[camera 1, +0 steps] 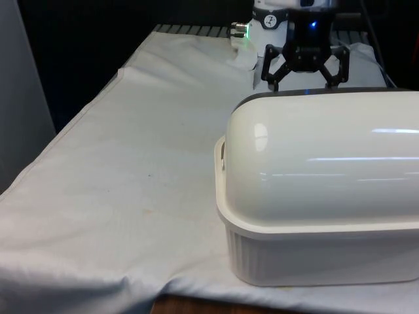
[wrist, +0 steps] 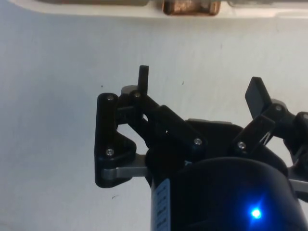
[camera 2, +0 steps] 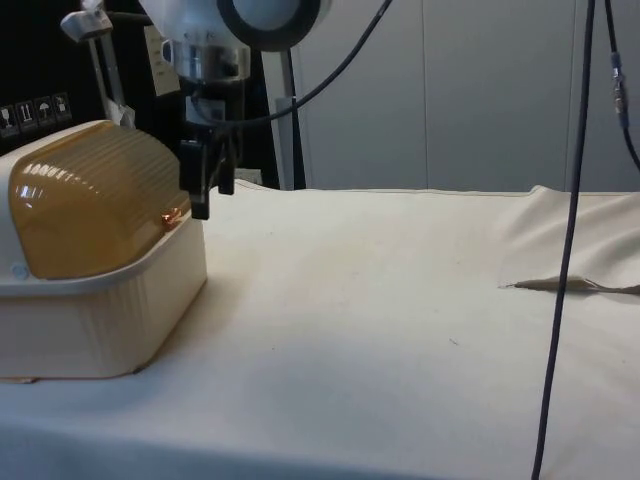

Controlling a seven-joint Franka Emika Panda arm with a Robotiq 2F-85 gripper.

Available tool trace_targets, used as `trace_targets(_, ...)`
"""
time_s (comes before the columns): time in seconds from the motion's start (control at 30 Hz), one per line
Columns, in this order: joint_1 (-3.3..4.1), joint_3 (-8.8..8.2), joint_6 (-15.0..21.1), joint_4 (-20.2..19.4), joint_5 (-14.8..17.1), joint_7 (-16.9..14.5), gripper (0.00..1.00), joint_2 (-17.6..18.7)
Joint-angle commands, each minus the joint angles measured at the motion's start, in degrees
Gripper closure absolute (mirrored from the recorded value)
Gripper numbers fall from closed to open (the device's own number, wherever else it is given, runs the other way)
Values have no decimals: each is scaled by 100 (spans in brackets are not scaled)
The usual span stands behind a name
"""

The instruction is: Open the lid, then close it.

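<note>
Just beside the closed lid [camera 2: 95,195] hangs the spread claw [camera 2: 205,195]

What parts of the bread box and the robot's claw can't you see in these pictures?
- Front view: the bread box turns its back, hiding its amber lid and the gripper fingertips.
- Side view: the picture's edge cuts off the box's far end.
- Wrist view: the copper handle is cut at the edge.

The bread box [camera 1: 321,196] hides the claw's [camera 1: 305,82] fingertips.

Bread box [camera 2: 95,260] blocks 1 end; bare cloth [camera 2: 400,310] stretches beyond.
</note>
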Motion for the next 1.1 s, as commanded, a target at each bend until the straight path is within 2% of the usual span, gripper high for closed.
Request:
trace_targets(0.0,-17,23,40,69,34,-40,0,74)
trace_targets(0.07,0,6,6,52,0,-6,0,52)
trace_targets(0.33,-11,23,11,275,29,-29,0,252)
trace_targets(0.43,-6,23,11,298,29,-29,5,269)
trace_targets(0.47,-6,23,11,304,29,-23,10,281)
trace_targets(0.5,-6,23,6,315,29,-23,23,286)
trace_targets(0.7,0,6,6,304,0,-6,52,281)
trace_targets(0.73,-6,23,6,327,23,-23,52,298)
trace_targets(0.77,-6,23,6,332,23,-23,62,304)
trace_targets(0.97,0,34,-6,332,34,-23,91,292)
trace_targets(1.0,0,57,-11,332,57,-34,100,275)
trace_targets(1.03,6,17,6,321,6,-6,100,281)
trace_targets(1.07,-6,74,-11,344,69,-46,100,275)
